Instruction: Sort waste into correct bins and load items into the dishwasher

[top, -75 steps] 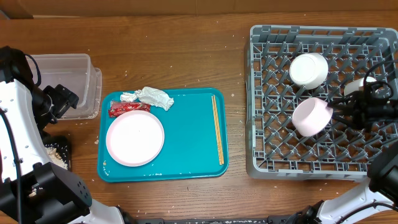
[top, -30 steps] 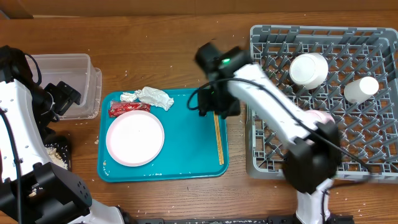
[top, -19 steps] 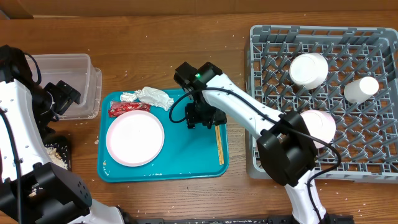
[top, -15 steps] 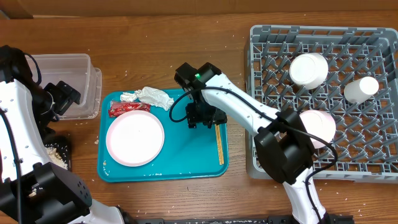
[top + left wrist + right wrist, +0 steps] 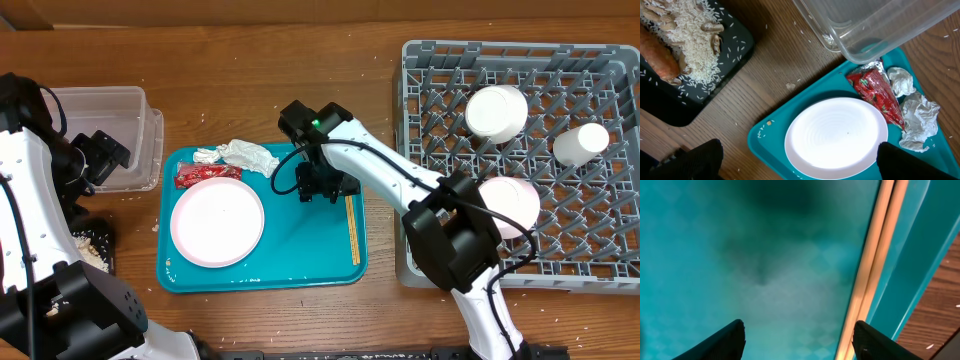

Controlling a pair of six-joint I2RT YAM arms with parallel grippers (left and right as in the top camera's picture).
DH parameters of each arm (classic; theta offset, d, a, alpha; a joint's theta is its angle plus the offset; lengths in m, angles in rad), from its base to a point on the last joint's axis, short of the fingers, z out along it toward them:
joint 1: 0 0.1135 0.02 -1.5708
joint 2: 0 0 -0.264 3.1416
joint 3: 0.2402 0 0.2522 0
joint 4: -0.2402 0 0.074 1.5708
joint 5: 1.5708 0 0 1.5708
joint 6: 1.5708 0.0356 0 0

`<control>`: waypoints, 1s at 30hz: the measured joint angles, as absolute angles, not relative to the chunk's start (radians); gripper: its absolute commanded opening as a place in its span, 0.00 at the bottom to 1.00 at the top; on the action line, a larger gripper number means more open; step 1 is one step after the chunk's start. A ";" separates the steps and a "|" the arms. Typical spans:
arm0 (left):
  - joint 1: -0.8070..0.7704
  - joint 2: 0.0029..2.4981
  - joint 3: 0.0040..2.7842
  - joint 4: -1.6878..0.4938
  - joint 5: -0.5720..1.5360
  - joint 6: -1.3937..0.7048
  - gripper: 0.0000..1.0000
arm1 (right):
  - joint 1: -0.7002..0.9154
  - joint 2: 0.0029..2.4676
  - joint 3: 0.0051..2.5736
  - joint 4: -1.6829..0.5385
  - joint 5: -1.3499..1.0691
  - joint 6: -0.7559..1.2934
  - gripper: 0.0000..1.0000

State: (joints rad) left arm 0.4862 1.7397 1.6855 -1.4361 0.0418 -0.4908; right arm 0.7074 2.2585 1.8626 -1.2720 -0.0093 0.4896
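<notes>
Hovering low over the teal tray (image 5: 300,250) with the right tool (image 5: 318,187), fingers parted, pinching nothing. Looks like lining up on the chopsticks (image 5: 350,205), lying side by side along the tray's right edge, tight against the raised lip. Seen from the wrist, badly off-centre: both sticks right by one fingertip (image 5: 877,342) instead of mid-gap. Biggest worry from here: squeezing as-is and catching only one stick, or shoving the pair into the lip and flicking them out onto the worktop (image 5: 300,90). Thin, round-ish, flat on slick plastic, so also easy to skate over without getting under. Could jam a finger on the lip itself too. Worth re-centring before closing. Parked near the clear tub (image 5: 115,115) with the left tool (image 5: 797,160), spread wide, empty. Left to sort on the tray's other side: white plate (image 5: 217,222), red wrapper (image 5: 205,176), crumpled tissues (image 5: 245,156). Sitting in the grey dish rack (image 5: 410,160): two bowls (image 5: 497,112) and a small cup (image 5: 582,143). Over on the black tray (image 5: 670,107): carrot (image 5: 657,55) and rice (image 5: 690,50).
</notes>
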 measured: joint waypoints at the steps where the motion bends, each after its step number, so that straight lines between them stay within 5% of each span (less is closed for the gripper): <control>1: 0.486 1.740 1.686 -1.436 0.042 -0.491 1.00 | 0.707 2.261 1.863 -1.270 -0.005 0.489 0.73; 30: 0.486 1.740 1.686 -1.436 0.041 -0.491 1.00 | 0.706 2.299 1.863 -1.226 0.047 0.471 0.75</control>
State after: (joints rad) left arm 0.4862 1.7397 1.6855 -1.4361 0.0414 -0.4908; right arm 0.7063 2.2993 1.8626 -1.2263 0.0475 0.4713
